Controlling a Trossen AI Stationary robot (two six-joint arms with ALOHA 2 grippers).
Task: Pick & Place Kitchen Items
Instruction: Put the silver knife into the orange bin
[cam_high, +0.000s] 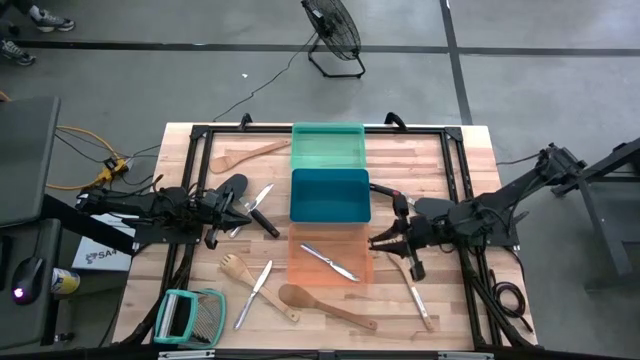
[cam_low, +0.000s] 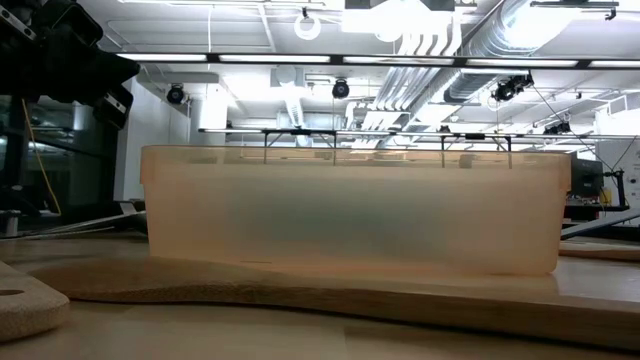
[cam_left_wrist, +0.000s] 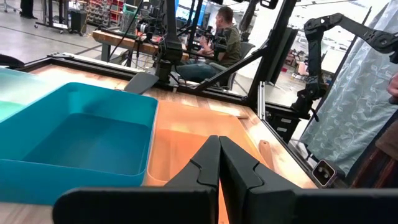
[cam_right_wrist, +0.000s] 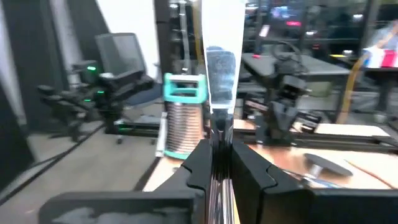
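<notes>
Knife (cam_right_wrist: 220, 68) pinched upright in right pincer (cam_right_wrist: 219, 163), just right of orange tray (cam_high: 310, 272) | advice: carry level over tray, lower before letting go (blade may slip) | left pincer (cam_left_wrist: 219, 163) closed on nothing, waiting left of blue tray (cam_high: 330, 198) on counter (cam_high: 440, 170)

I see three trays in a row down the middle, green tray (cam_high: 327, 146) at twelve o'clock, blue tray (cam_high: 330, 194), then orange tray (cam_high: 330, 262) at six, blocking my way across, while bare table (cam_high: 470, 180) at two o'clock is free.
</notes>
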